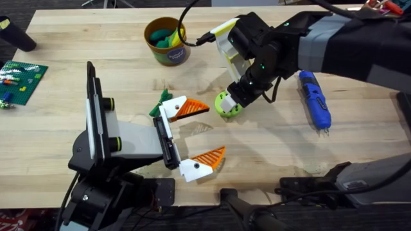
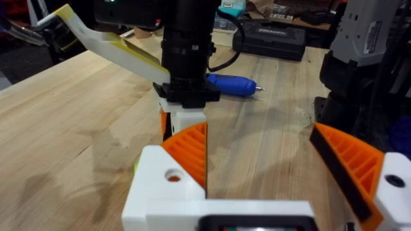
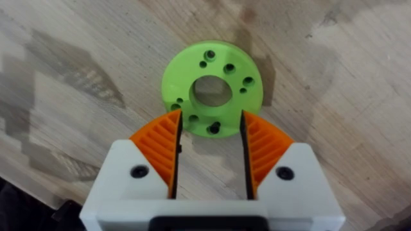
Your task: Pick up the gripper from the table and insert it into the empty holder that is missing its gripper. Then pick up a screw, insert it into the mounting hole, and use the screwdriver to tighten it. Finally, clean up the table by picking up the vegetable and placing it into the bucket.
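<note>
My right gripper (image 1: pixel 236 97) hangs open just over a lime-green disc with holes (image 1: pixel 228 105). Its orange pads (image 3: pixel 160 151) straddle the near rim of the disc (image 3: pixel 212 86). The blue screwdriver (image 1: pixel 315 99) lies flat to the right of that arm, and shows past it as the screwdriver (image 2: pixel 231 84) in the left wrist view. My left gripper (image 1: pixel 205 133) is wide open and holds nothing, left of the disc. A green vegetable (image 1: pixel 156 108) peeks out behind its far finger. The yellow-orange bucket (image 1: pixel 167 41) stands at the back with green and yellow pieces inside. The task's loose gripper and holder are out of view.
A green brick plate (image 1: pixel 20 78) with small pieces lies at the table's left edge. A black case (image 2: pixel 270 38) sits at the table's right end. Bare wood lies between the disc and the front edge.
</note>
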You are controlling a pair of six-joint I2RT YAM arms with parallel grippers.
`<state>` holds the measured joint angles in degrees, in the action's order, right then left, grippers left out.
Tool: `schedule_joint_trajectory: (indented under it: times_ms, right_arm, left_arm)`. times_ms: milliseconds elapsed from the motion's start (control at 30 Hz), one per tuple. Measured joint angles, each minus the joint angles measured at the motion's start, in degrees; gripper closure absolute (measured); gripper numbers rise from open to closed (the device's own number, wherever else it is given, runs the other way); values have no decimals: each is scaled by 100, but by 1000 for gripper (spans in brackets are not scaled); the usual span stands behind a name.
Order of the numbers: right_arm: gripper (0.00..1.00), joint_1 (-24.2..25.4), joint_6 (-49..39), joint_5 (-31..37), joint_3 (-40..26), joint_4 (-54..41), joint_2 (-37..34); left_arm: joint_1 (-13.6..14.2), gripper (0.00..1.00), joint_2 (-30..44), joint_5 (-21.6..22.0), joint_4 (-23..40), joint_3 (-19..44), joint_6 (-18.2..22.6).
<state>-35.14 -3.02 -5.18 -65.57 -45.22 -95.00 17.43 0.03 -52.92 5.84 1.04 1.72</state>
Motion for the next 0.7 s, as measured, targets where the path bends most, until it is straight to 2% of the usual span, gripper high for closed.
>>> schedule_joint_trajectory:
  times_ms: [333, 700]
  right_arm:
    - [502, 0, -98, -4, 4, -447, 0]
    - [502, 0, -148, -4, 3, -355, 0]
  left_arm:
    - [0, 14, 0, 1, -4, 0, 0]
    - [0, 13, 0, 1, -4, 0, -2]
